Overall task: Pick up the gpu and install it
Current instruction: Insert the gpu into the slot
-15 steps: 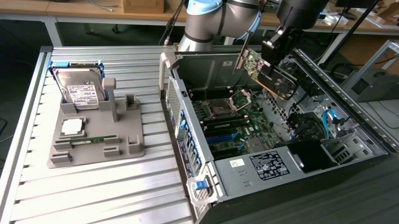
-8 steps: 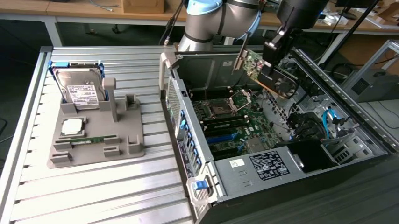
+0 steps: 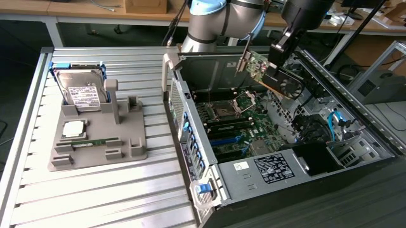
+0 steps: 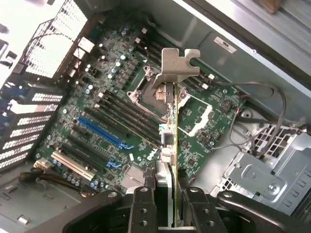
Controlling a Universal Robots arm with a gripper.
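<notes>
The slatted metal surface (image 3: 95, 190) carried an open computer case (image 3: 209, 71) lying on its side, with the motherboard (image 3: 241, 128) facing up. The gpu (image 3: 279, 78) hung in the air above that board, over the processor socket and clear of everything beneath it. The likeliest trouble, as I judged it, was the tilt. Brought down at that angle, the card's lower edge could meet the board off the long blue slot (image 4: 102, 131) and scrape the small parts around it. Its bracket (image 4: 177, 65) could also catch on the case's back wall. The loose cables (image 3: 336, 123) at the exterior view's right were another thing to snag. The claw (image 4: 171, 194) was clamped on the gpu, its two fingers pinching the thin card across its flat faces near one end. So short a hold on a long card could let it swing or slip if an edge struck anything. In the exterior view the card's long axis ran slantwise, from the bracket end, high and toward that view's left, down to the fan end at the right. In the wrist view it showed edge-on, pointing away from the claw, bracket end furthest off.
</notes>
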